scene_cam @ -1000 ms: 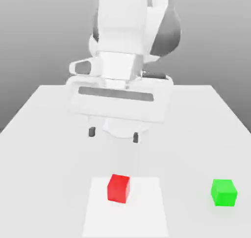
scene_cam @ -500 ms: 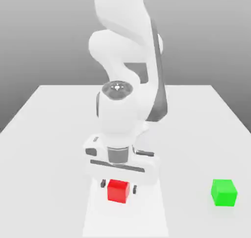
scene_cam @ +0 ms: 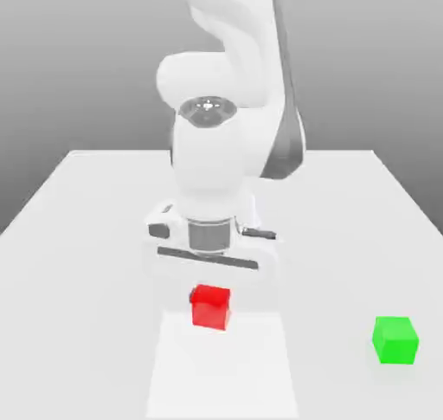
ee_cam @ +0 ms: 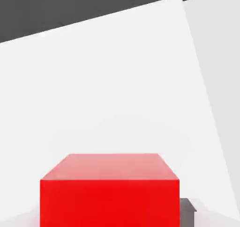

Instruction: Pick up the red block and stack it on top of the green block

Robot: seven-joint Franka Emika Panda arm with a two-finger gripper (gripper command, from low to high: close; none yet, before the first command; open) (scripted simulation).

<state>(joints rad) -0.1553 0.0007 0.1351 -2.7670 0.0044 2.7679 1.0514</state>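
The red block (scene_cam: 210, 307) hangs a little above the table, just under the white hand, with my gripper (scene_cam: 210, 299) shut on it. In the hand view the red block (ee_cam: 110, 198) sits close to the camera, and a dark fingertip (ee_cam: 187, 211) presses against its side. The green block (scene_cam: 396, 339) rests on the table at the exterior view's right, well apart from the red one and nearer the front edge.
A lighter square patch (scene_cam: 221, 375) marks the white table (scene_cam: 78, 236) below the held block. The robot's base and arm (scene_cam: 225, 150) rise behind the hand, at the middle of the table's far side.
The hand came down over the red block, the jaws closed on it, and the block has now risen off the table with the hand.
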